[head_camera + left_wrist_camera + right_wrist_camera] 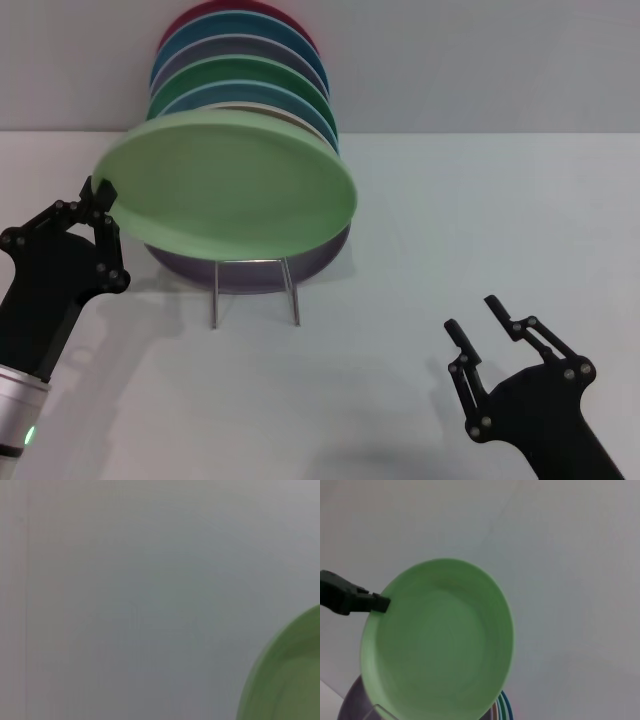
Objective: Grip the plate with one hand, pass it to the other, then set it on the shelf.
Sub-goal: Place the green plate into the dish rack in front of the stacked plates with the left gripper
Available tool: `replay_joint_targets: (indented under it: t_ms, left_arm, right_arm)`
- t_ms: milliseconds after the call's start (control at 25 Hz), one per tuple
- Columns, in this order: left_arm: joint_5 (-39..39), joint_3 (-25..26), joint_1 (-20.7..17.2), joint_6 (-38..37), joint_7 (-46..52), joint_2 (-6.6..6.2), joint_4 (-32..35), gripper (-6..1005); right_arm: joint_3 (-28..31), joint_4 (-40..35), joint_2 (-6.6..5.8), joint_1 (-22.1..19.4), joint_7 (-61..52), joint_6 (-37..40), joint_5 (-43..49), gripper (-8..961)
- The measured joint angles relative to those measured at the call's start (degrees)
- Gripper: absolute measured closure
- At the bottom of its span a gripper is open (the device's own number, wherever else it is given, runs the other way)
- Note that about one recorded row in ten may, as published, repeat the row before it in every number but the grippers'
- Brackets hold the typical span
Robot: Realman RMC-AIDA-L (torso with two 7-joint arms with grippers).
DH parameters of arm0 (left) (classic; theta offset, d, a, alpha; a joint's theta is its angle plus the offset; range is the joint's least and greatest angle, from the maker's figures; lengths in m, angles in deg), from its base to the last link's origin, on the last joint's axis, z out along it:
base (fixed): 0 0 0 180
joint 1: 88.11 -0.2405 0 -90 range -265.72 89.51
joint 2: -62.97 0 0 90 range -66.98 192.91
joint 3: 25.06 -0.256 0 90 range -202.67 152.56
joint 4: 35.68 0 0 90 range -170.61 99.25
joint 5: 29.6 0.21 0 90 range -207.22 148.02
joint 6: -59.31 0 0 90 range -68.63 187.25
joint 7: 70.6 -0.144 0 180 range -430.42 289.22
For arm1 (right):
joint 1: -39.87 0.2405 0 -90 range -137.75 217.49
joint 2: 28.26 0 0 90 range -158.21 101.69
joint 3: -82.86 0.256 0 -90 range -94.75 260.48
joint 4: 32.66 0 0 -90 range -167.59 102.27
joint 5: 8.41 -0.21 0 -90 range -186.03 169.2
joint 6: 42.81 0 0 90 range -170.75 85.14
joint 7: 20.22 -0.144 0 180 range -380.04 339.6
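Note:
The pale light-green plate (235, 185) is held tilted in the air in front of the stacked plates, its hollow side facing up and toward me. My left gripper (103, 190) is shut on its left rim. The plate also shows in the left wrist view (290, 680) and the right wrist view (440, 640), where the left gripper's fingers (379, 602) pinch the rim. The shelf (255, 290), a thin silver wire rack, stands on the table just below and behind the plate. My right gripper (472, 314) is open and empty at the lower right, apart from the plate.
Several plates stand on edge in the rack: a dark red one (200, 14), blue ones (190, 45), a darker green one (215, 75) and a lilac one (250, 272) at the front. A pale wall rises behind the white table (480, 220).

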Motion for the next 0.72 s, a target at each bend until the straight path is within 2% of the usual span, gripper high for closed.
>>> replay_joint_targets:
  t_ms: [720]
  left_arm:
    - [0.2,-1.5,0.0,8.7,-3.6,0.12,1.2,858]
  right_arm:
    - [0.9,-0.7,0.08,0.0,0.3,-0.4,0.0,609]
